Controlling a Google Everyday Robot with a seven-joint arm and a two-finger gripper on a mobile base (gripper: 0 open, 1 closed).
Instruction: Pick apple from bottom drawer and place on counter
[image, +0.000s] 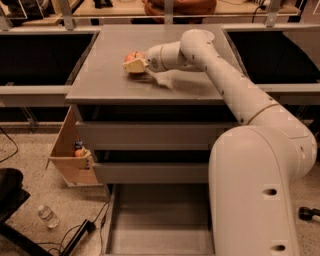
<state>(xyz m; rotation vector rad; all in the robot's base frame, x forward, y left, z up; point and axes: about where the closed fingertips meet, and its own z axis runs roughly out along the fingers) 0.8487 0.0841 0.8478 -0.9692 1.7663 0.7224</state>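
Note:
The apple (132, 56), red with yellow patches, is at the middle of the grey counter (110, 85), just above or on its surface. My gripper (135, 65) reaches in from the right and is shut on the apple, its pale fingers (136, 66) close around the apple's front. The bottom drawer (160, 220) is pulled open at the foot of the cabinet, and its flat grey floor shows nothing in it.
Two shut grey drawer fronts (150, 135) sit above the open drawer. A cardboard box (67, 155) with a tiny orange item (79, 152) stands on the floor at the cabinet's left. A water bottle (48, 216) and cables lie on the floor. My arm's white body (250, 190) fills the right.

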